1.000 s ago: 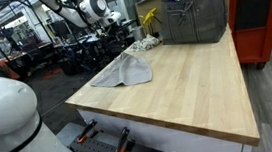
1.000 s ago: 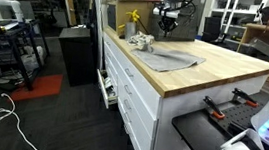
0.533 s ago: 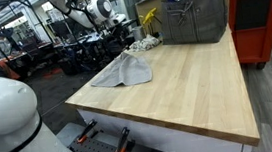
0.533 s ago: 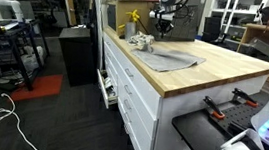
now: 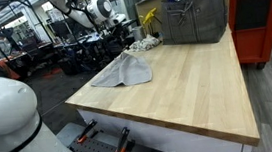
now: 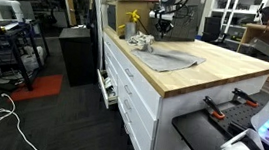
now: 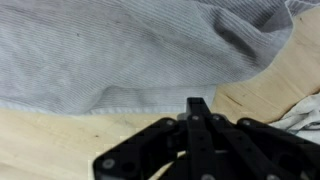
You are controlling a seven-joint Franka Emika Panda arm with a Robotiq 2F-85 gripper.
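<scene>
Striped woven cloth (image 7: 130, 50), matt wooden tabletop (image 7: 60, 140)

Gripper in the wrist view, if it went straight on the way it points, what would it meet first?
Most likely the grey striped cloth, whose hem lies just past the shut fingers; depth is unclear, so possibly the wooden tabletop first.

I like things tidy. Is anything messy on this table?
Yes: the cloth lies rumpled on the table, with folds in it instead of being spread flat. The shut pincer hangs just by its edge. Nothing looks spilled or broken.
</scene>
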